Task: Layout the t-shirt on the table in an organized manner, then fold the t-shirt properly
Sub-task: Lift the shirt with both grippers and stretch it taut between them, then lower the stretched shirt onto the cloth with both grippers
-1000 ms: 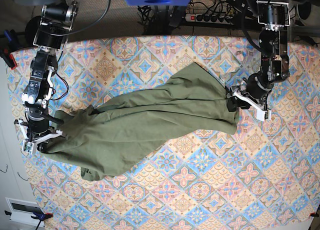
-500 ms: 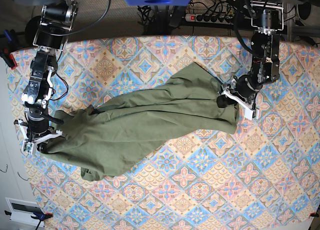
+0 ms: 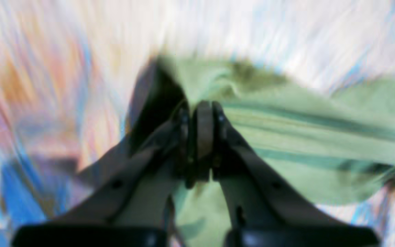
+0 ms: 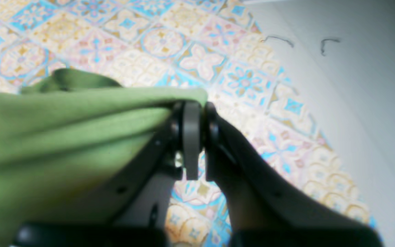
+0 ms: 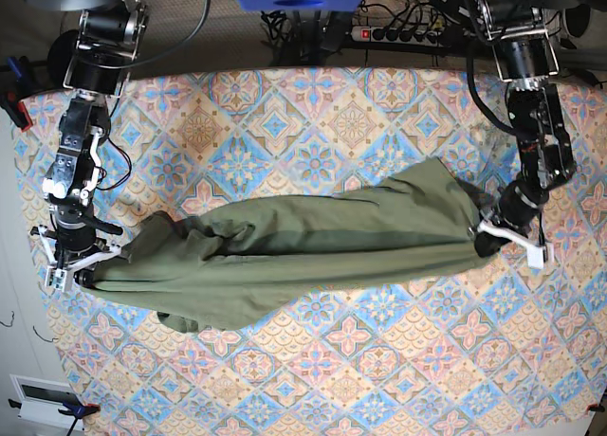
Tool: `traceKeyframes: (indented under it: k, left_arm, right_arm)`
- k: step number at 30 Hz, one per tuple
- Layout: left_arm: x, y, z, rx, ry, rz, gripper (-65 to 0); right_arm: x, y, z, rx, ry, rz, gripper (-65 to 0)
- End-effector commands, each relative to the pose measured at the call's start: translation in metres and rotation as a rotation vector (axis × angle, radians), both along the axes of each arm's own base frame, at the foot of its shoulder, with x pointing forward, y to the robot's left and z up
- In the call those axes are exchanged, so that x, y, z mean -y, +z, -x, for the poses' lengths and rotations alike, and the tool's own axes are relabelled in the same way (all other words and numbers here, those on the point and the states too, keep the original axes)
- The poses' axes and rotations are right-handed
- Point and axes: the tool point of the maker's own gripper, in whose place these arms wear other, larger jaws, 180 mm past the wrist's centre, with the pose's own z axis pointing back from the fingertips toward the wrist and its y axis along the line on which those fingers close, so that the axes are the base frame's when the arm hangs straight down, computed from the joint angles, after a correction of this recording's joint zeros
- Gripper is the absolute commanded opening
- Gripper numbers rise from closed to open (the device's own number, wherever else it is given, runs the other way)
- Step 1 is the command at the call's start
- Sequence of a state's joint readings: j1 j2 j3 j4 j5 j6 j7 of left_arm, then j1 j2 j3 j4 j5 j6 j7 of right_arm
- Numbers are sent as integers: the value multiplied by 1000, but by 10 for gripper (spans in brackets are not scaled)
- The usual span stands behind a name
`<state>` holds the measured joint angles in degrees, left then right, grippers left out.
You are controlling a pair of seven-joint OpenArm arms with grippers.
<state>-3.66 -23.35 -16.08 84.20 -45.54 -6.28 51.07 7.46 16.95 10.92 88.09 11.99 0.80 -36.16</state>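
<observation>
- Where the base view looks down on everything, the t-shirt [image 5: 294, 242] lies as a long bunched band across the table [image 5: 379, 360], running between the two arms, with folds along its length and a loose flap sagging at its lower left edge.
- At that view's right end the left gripper [image 5: 486, 239] sits at the end of the cloth; at its left end the right gripper [image 5: 78, 270] sits at the other end, close to the table's edge.
- In the left wrist view, which is badly smeared, the jaws stand pressed together with olive fabric [image 3: 286, 137] gathered at the tips, so the left gripper [image 3: 200, 118] looks clamped on a pinch of the shirt.
- In the right wrist view the right gripper [image 4: 192, 118] is likewise closed tight, with a folded edge of the shirt [image 4: 63, 120] caught at its tips and patterned table [image 4: 218, 61] beyond.
- The cloth reads as light, limp and unbreakable: it will droop and crease wherever unsupported, and a thin pinch could slip out under tension.
- Holds at seams, hem corners or shoulders would likely spread it flat better than mid-panel pinches; which part each gripper has cannot be told.
</observation>
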Motion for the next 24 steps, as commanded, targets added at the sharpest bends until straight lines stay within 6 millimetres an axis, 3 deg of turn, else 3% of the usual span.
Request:
traceKeyframes:
  k: [1,5,8,11,16,24]
  left_arm:
    - [-14,36,-18,89,18,-8,-650]
    - [-25,86,-44,184,36,49,-650]
    - [-27,124,-65,248,23,47,-650]
    - [-32,141,-83,271,35,84,-650]
    - [-41,151,-115,267,70,175,-650]
    - [-6,177,-166,318,11,121,-650]
  right_arm:
    - [12,26,-8,69,-23,40,-644]
    - [10,54,-26,136,-19,36,-644]
    - [7,64,-38,172,-12,-31,-643]
    - [5,67,-53,177,-10,-124,-643]
    - [2,100,-87,256,10,-260,-643]
    - [4,153,-134,320,113,-301,-644]
